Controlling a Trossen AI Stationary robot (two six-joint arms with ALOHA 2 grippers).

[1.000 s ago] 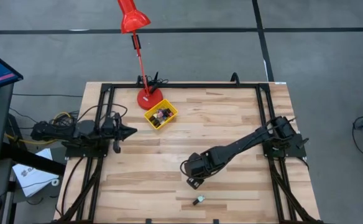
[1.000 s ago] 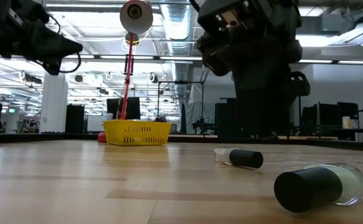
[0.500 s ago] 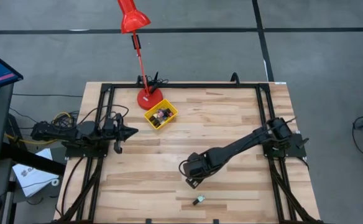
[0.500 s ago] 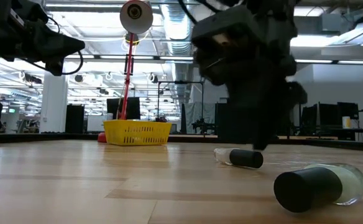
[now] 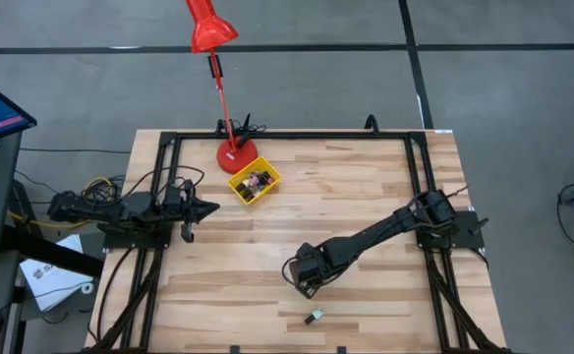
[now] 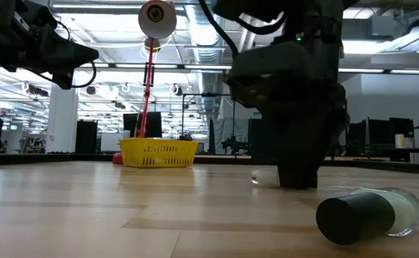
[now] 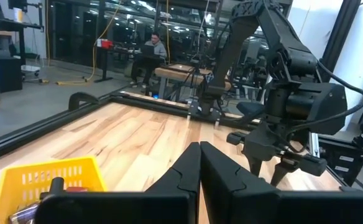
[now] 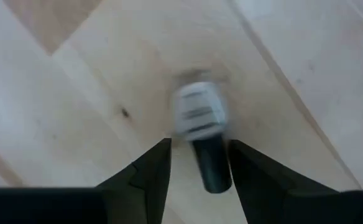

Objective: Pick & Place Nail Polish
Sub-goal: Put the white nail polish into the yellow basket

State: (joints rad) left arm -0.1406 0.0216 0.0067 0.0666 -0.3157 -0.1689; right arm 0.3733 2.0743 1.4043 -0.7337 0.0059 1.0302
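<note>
The right end effector has dropped, fingers spread around a nail polish bottle on the surface, ready to clench.

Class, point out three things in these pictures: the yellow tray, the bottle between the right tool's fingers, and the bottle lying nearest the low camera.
yellow tray (image 6: 158,152), low view, front wall.
bottle between fingers (image 8: 200,115), right wrist view, clear body.
nearest bottle (image 6: 356,217), low view, dark cap.

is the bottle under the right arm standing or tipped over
Tipped over: the bottle lies flat on the table, its dark cap between the open jaws of the right gripper.
</note>
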